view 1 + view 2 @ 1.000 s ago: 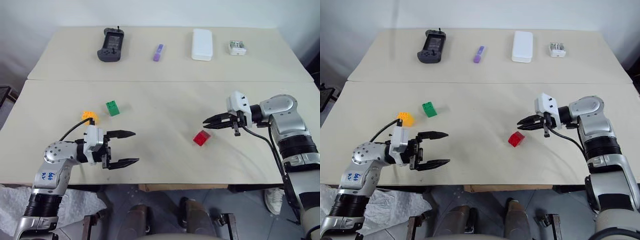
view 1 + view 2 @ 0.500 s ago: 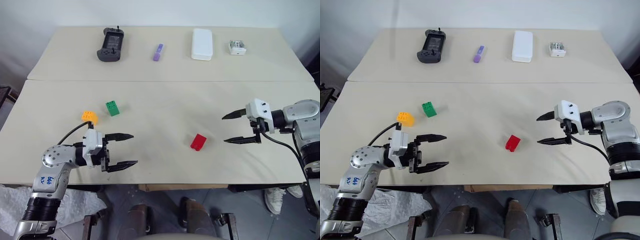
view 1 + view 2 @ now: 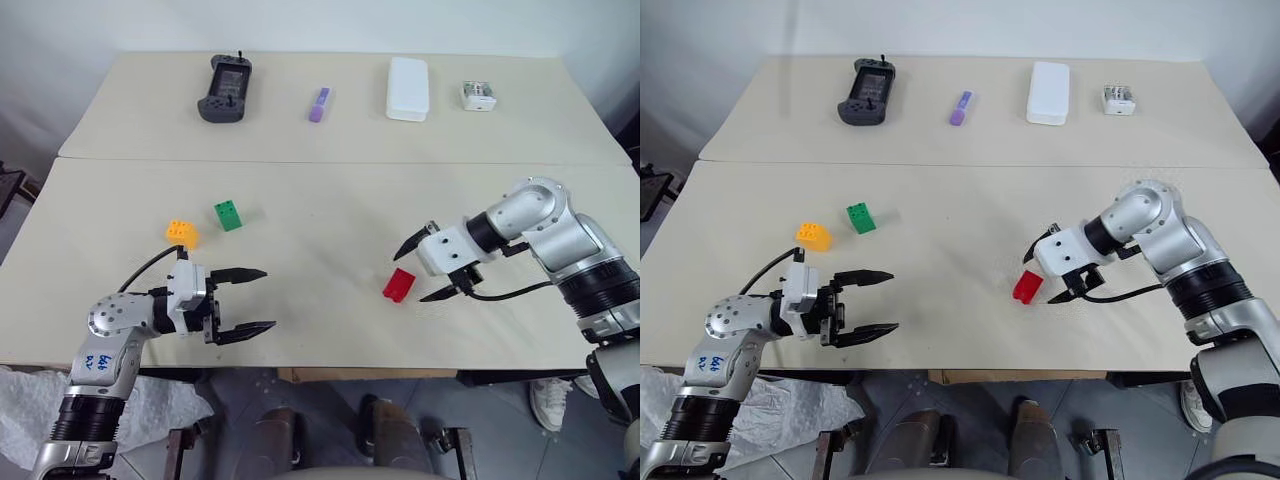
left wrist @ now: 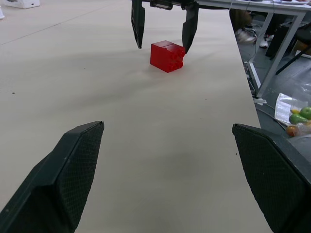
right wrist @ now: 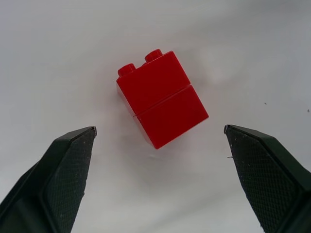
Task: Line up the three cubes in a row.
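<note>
Nearest the bench's front edge, the left gripper [image 3: 246,300] hangs level with its jaws spread wide and nothing between them; just beyond it and off to its outer side sit the orange-yellow cube [image 3: 181,233] and the green cube [image 3: 227,215], close together but apart; across the bench [image 3: 320,190], the right gripper [image 3: 428,267] tilts down over the red cube [image 3: 398,284], jaws wide apart, the cube lying on its side just ahead of the gap and untouched; well beyond all the jaws, along the far edge, rest a dark handheld controller [image 3: 224,74], a purple stick [image 3: 319,104], a white box [image 3: 407,88] and a small white gadget [image 3: 477,95]; the risk, I'd say: the red cube sits skewed to the jaws, so a close could catch a corner and spin or squirt it away; it's also well apart from the other two, a long carry; the right wrist view shows that skew and the side-pointing studs plainly, which the head views barely hint at; the left wrist view shows both right fingers [image 4: 138,22] straddling the cube.
</note>
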You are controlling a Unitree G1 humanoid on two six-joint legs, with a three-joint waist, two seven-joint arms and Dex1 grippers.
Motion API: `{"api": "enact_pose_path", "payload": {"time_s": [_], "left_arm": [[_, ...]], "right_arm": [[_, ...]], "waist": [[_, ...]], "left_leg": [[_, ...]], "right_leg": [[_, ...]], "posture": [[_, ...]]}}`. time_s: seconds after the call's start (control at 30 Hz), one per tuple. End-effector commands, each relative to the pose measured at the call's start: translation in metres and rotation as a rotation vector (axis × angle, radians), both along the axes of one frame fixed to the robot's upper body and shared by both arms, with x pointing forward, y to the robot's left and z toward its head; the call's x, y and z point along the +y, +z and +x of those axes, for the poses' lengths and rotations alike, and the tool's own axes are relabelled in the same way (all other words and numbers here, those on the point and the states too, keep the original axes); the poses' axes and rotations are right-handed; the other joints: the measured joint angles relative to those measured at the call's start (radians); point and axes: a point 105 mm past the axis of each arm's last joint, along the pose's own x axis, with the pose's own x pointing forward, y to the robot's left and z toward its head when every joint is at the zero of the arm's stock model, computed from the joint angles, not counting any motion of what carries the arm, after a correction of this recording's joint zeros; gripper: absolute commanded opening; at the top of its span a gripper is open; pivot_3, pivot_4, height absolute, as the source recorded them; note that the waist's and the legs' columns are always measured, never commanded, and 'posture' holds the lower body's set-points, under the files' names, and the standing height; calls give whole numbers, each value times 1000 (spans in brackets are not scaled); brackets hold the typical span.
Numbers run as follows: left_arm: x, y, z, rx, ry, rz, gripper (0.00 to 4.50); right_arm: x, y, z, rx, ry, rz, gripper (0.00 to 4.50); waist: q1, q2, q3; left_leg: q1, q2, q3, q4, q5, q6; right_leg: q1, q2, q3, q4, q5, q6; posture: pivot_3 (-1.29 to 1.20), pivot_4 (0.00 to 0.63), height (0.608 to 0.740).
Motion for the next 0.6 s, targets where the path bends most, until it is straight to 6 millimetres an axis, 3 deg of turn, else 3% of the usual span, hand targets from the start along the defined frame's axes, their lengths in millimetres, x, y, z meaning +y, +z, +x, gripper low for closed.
{"api": "enact_pose_path", "payload": {"time_s": [0.03, 0.1, 0.17, 0.43, 0.6], "left_arm": [[1, 4, 0, -26, 1, -2, 4500], [1, 4, 1, -25, 1, -3, 4500], [0, 4, 1, -24, 2, -4, 4500], [1, 4, 2, -22, 5, -8, 4500], [2, 4, 3, -23, 18, -8, 4500]], "right_arm": [[9, 6, -1, -53, 68, -30, 4429], [13, 4, -3, -56, 93, -29, 4429], [17, 3, -6, -56, 117, -23, 4042], [19, 1, -6, -59, 129, -1, 1595], [15, 8, -3, -4, 15, 194, 1483]], "waist": [[-2, 0, 0], [-3, 0, 0], [-3, 0, 0], [-3, -1, -1], [-3, -1, -1]], "left_leg": [[0, 0, 0, 0, 0, 0], [0, 0, 0, 0, 0, 0], [0, 0, 0, 0, 0, 0], [1, 0, 0, 0, 0, 0], [1, 1, 0, 0, 0, 0]], "right_leg": [[0, 0, 0, 0, 0, 0], [0, 0, 0, 0, 0, 0], [0, 0, -1, 0, 0, 0], [1, 0, -1, 0, 0, 0], [1, 0, -3, 1, 0, 0]], "posture": [[0, 150, 740], [0, 150, 740], [0, 150, 740], [0, 150, 740], [0, 150, 740]]}}
